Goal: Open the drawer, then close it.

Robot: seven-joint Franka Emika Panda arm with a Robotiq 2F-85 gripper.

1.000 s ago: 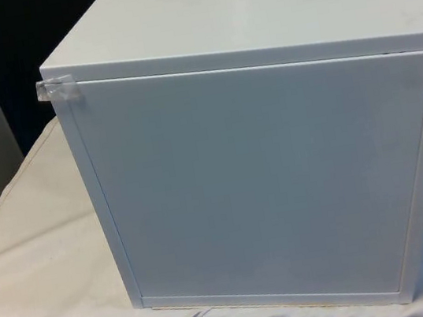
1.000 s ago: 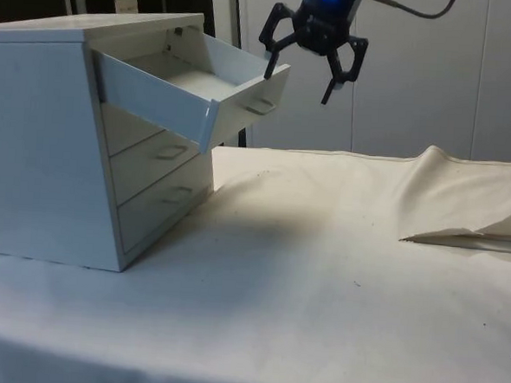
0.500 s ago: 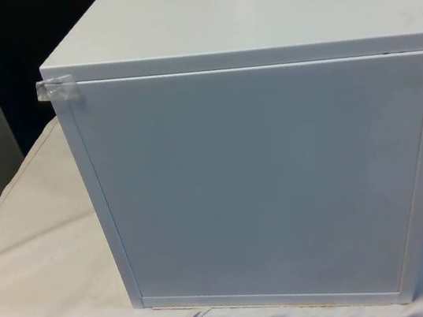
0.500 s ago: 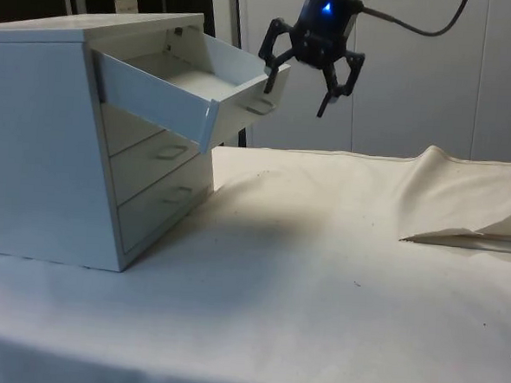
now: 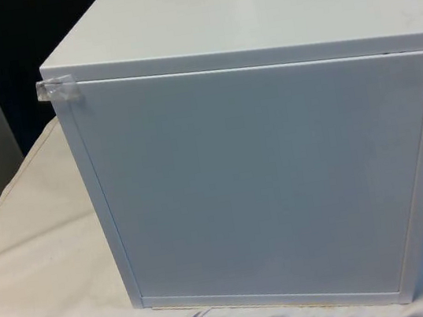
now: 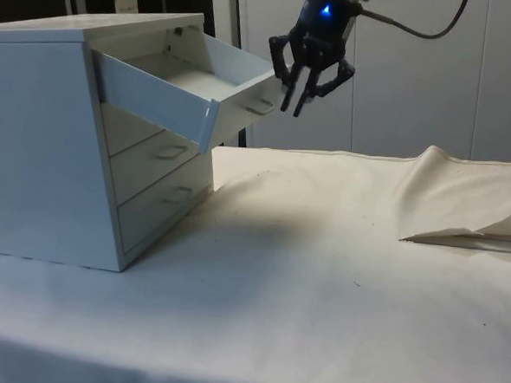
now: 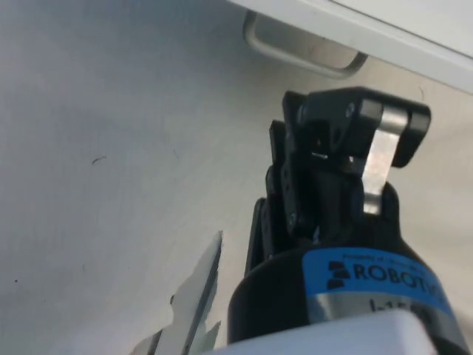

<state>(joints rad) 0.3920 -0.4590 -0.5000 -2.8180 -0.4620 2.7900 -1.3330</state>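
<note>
top drawer (image 6: 188,87) hangs pulled out of the white chest (image 6: 85,138), upper left of the side view. black gripper (image 6: 298,97), fingers nearly together and empty, hovers just beside the drawer's handle (image 7: 303,53).

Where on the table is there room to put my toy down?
The white cloth is bare between the chest of drawers and the fold. It is crowded by the open top drawer, where the claw hangs.

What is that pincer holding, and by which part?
Nothing. The pincer is nearly shut, just off the open top drawer's front, beside its handle.
</note>
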